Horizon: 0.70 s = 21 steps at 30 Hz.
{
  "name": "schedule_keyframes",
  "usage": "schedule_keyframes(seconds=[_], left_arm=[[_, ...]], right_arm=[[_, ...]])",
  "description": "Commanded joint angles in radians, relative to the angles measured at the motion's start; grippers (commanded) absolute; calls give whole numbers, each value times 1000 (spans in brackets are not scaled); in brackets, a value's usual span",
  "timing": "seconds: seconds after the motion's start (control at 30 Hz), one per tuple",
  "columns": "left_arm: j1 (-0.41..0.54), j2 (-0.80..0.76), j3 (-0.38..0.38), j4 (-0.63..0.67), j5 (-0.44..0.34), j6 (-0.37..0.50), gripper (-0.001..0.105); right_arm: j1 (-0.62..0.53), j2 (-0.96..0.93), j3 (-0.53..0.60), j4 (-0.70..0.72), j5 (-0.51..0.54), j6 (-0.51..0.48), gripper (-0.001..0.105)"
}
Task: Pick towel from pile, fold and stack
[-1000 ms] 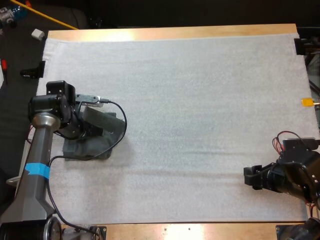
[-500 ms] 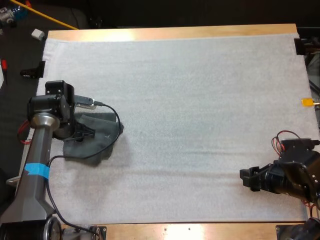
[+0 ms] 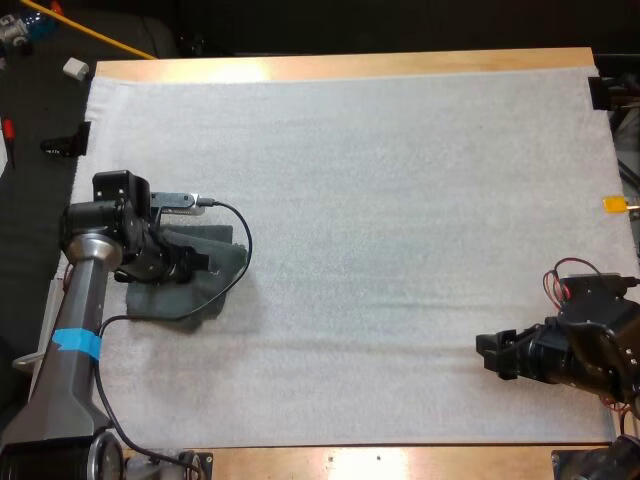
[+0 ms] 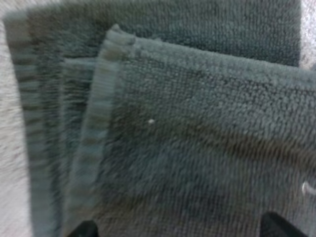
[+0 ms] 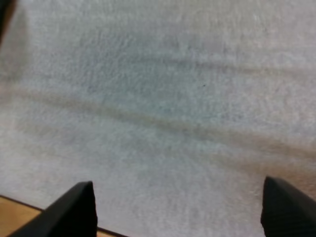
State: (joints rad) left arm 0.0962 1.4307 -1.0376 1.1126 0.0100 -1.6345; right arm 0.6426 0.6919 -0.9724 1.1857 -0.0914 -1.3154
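Towel (image 3: 172, 298): dark grey-green, folded flat, lies on the mat (image 3: 400, 200) near its left edge, abt midway btwn far & near sides in the high view. In the left wrist view the towel (image 4: 197, 148) shows several layers. The top layer's hemmed edge sits in a bit from the one under it, so the edges are stepped, not flush. White mat shows just past the towel's outer edge.

Left end effector (image 3: 192, 262) is low over the towel, pointing down, w/ the wrist lying across the towel's far half. From its own cam the left end effector (image 4: 180, 229) has both black fingertips (image 4: 85, 231) wide apart, w/ towel pile btwn them & nothing pinched: released. Can't tell if the tips touch the cloth. The left arm comes up from the lower left corner, runs along the mat's left edge, then turns right at the wrist over the towel.

Right end effector (image 3: 497, 352) is toward the mat's near right corner, well apart from the towel, pointing left. In the right wrist view the right end effector (image 5: 177, 210) has its fingertips (image 5: 79, 212) spread, w/ bare mat (image 5: 163, 98) beneath: released, grasping nothing. A bit of wooden tabletop (image 5: 19, 219) shows beside one fingertip. The right arm comes in at the right edge, held high.

Tabletop (image 3: 350, 66) shows as wood strips along the mat's far & near sides.
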Motion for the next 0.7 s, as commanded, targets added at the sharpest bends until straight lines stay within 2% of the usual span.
schedule_keyframes(seconds=[0.0, 0.1, 0.67], left_arm=[[15, 13, 42, -67, 60, -20, 62], [18, 49, 60, -100, 81, -29, 62], [19, 140, 52, -75, 71, -29, 62]], right_arm=[[0, -1, -5, -40, -48, -11, 67], [1, -1, -6, -74, -86, -8, 67], [2, -2, -3, -213, -136, 12, 67]])
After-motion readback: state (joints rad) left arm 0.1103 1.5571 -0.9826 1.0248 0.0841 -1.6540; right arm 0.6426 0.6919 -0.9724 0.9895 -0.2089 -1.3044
